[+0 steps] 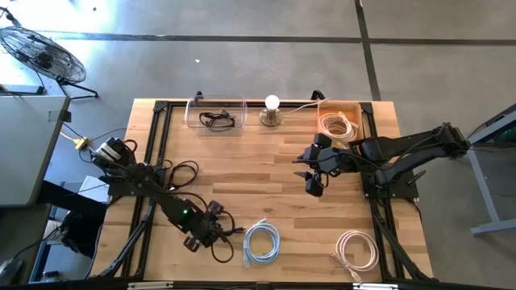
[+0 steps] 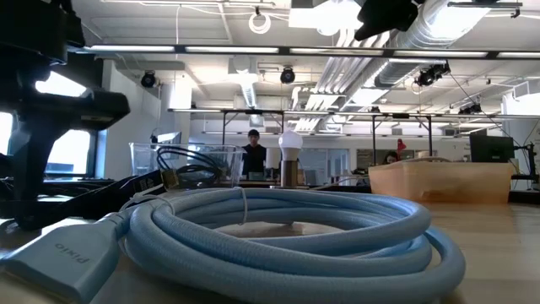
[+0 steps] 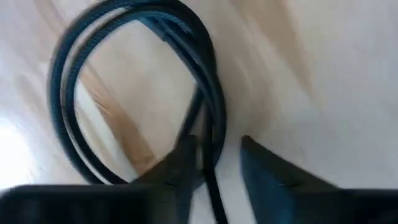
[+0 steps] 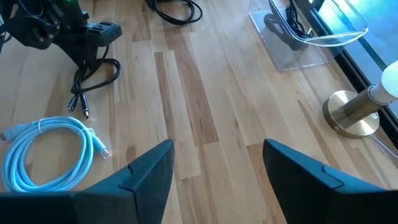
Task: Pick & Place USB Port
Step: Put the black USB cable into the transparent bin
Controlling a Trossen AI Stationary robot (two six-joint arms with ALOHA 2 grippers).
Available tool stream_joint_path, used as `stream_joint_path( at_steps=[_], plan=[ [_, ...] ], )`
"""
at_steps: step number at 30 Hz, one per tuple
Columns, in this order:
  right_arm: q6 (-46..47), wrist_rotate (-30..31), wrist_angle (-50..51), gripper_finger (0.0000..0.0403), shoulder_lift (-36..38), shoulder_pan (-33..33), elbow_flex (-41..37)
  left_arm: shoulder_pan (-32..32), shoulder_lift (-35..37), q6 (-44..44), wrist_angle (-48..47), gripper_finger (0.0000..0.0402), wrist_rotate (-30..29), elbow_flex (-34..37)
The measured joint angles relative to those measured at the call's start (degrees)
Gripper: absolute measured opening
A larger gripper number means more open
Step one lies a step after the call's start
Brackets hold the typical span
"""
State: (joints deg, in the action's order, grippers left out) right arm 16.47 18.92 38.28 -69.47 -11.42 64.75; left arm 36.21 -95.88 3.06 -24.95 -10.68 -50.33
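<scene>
A thin black USB cable (image 1: 223,244) lies looped on the wood near the table's near edge; its loop (image 3: 62,93) fills the left wrist view, and its two plug ends (image 4: 79,107) rest on the table. My left gripper (image 1: 211,232) is low over it and open. Its two fingers stand either side of the crossing strands (image 3: 211,134). My right gripper (image 1: 313,179) hovers open above mid-table, right of centre, over bare wood (image 4: 217,168). My left gripper comes at the black cable from above, with the strands (image 3: 210,155) running between its open fingers, close beside one finger (image 3: 186,163). Whether that finger touches the cable, I cannot tell. The cable lies slack on the table.
A light-blue coiled cable (image 1: 260,242) lies just right of the left gripper, and a pale coil (image 1: 356,250) sits farther right. Along the far edge stand a clear bin (image 1: 216,113) holding a black cable, a lamp (image 1: 272,109) and a tan box (image 1: 339,121) of white cable. Another black cable (image 1: 181,171) lies at the left.
</scene>
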Motion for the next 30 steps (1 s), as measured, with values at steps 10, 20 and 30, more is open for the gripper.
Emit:
stream_joint_path(
  at_steps=[10, 20, 30],
  plan=[
    [0.22, 0.38, -0.08, 0.0239, -2.22, -0.24, 0.00, -0.36, -0.39, -0.40, -0.58, 0.0015, -13.56, -0.60],
    [2.42, 1.90, -0.04, 0.0238, -7.98, -0.33, 0.00, -0.33, 0.14, 3.98, -40.04, 0.0015, -31.35, -21.11],
    [3.10, 3.67, -0.17, 0.0239, -9.68, -0.65, 0.00, -4.83, 6.56, 9.73, -65.18, 0.0015, -42.72, -37.81]
  ],
)
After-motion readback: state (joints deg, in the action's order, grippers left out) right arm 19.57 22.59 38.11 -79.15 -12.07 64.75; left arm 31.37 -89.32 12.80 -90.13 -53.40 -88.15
